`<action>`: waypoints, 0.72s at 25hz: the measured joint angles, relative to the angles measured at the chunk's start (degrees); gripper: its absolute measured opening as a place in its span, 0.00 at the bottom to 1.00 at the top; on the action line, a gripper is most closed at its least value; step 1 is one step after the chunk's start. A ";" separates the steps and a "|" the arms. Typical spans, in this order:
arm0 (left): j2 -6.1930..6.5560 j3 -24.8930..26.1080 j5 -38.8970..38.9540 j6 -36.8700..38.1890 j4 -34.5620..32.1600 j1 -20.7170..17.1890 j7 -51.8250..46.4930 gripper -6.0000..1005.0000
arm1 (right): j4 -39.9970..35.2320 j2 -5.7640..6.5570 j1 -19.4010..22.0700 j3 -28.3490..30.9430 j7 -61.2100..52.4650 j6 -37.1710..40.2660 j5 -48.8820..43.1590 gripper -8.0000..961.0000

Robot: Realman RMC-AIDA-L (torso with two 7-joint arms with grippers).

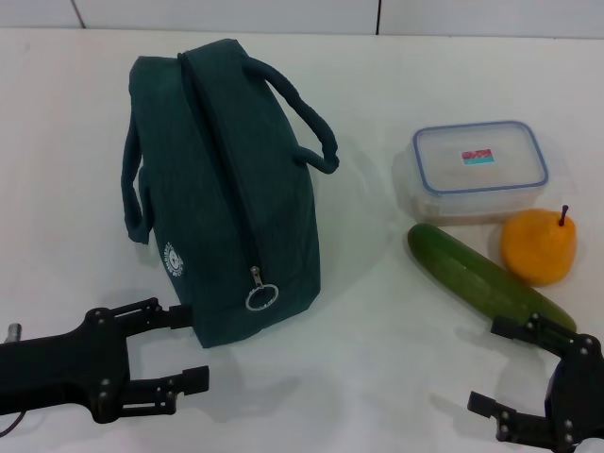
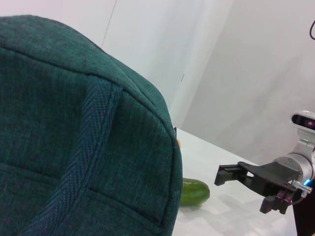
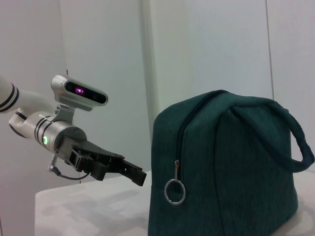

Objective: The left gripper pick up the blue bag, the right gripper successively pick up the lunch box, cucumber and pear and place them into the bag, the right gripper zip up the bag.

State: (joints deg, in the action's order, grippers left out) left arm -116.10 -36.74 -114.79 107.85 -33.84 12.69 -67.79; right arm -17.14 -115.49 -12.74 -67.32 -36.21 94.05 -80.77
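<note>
The blue bag (image 1: 222, 179) stands on the white table (image 1: 377, 377), zipped shut, with its ring pull (image 1: 261, 298) hanging at the near end. It also fills the left half of the left wrist view (image 2: 74, 147) and shows in the right wrist view (image 3: 221, 167). My left gripper (image 1: 189, 347) is open just left of the bag's near corner, apart from it. To the right lie the lunch box (image 1: 479, 165), the cucumber (image 1: 481, 278) and the pear (image 1: 538, 247). My right gripper (image 1: 495, 366) is open, just in front of the cucumber's near end.
A wall runs along the table's far edge. Bare table lies between the bag and the food items, and in front of the bag between the two grippers. The bag's two loop handles (image 1: 311, 123) droop over its sides.
</note>
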 joint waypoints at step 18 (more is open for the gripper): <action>0.15 0.15 0.01 0.15 0.03 0.15 -3.80 0.83 | 0.00 0.00 -0.18 -0.01 0.00 -0.09 0.00 0.90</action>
State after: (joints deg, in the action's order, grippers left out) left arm -115.95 -36.59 -114.78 108.00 -33.81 12.83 -71.59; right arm -17.14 -115.49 -12.92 -67.33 -36.21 93.96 -80.78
